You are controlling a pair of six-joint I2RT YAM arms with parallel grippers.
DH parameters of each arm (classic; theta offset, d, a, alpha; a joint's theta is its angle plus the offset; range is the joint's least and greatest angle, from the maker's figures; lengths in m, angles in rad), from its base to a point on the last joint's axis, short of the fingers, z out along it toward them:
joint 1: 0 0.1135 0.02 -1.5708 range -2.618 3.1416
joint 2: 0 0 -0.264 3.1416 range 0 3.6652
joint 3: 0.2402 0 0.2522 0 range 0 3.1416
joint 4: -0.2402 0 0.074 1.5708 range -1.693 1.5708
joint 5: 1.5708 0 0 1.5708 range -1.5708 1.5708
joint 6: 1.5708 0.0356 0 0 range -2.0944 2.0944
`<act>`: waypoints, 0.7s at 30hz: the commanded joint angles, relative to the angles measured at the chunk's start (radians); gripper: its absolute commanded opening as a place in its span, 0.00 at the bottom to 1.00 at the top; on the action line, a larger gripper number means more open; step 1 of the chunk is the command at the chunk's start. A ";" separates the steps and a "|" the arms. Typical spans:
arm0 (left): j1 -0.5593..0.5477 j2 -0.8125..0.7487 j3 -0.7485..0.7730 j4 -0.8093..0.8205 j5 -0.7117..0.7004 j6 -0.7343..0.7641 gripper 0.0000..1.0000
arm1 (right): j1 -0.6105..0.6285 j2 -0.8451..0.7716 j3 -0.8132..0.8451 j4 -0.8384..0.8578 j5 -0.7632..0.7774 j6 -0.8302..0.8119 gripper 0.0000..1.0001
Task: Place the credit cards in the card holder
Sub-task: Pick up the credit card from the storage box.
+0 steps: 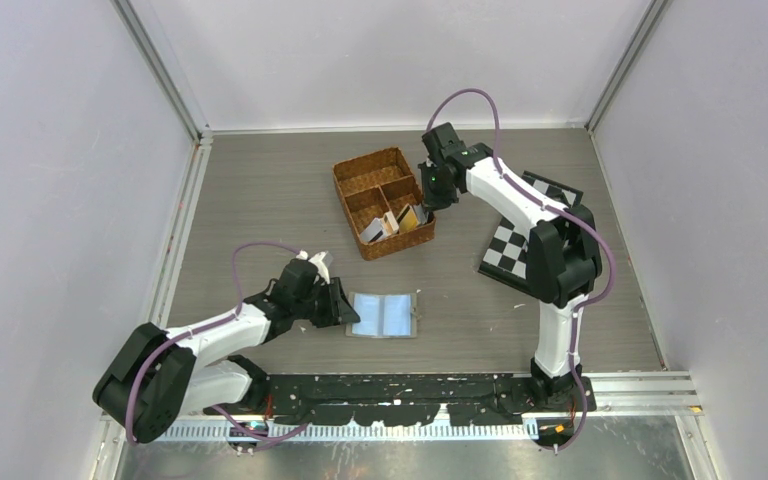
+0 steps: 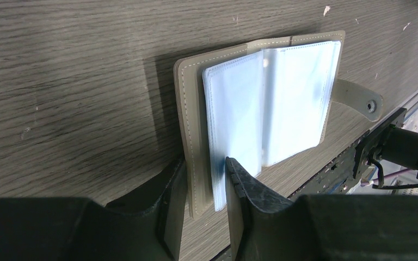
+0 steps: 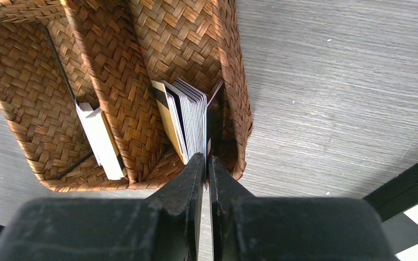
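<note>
Right gripper (image 3: pixel 206 163) — jaws pinched on end credit card (image 3: pixel 213 117) of stack (image 3: pixel 188 117), just ahead in wicker basket (image 3: pixel 234 65). Lift straight up, no twist — neighbours may cling. Left gripper (image 2: pixel 204 179) clamped on card holder (image 2: pixel 188 109) cover, sleeves (image 2: pixel 294 98) open ahead.

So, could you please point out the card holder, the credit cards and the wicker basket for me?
card holder (image 2: pixel 234 109), left wrist view, left clear sleeve.
credit cards (image 3: pixel 188 119), right wrist view, middle of the upright stack.
wicker basket (image 3: pixel 233 65), right wrist view, its right wall.
</note>
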 commanded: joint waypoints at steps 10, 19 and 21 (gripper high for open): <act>0.001 -0.015 0.013 -0.012 -0.008 0.010 0.34 | 0.001 -0.051 0.044 0.013 -0.038 0.009 0.18; 0.001 -0.011 0.015 -0.012 -0.007 0.011 0.34 | 0.002 -0.053 0.045 0.011 -0.049 0.006 0.23; 0.001 -0.008 0.015 -0.010 -0.005 0.011 0.34 | 0.001 -0.052 0.043 0.010 -0.049 0.006 0.25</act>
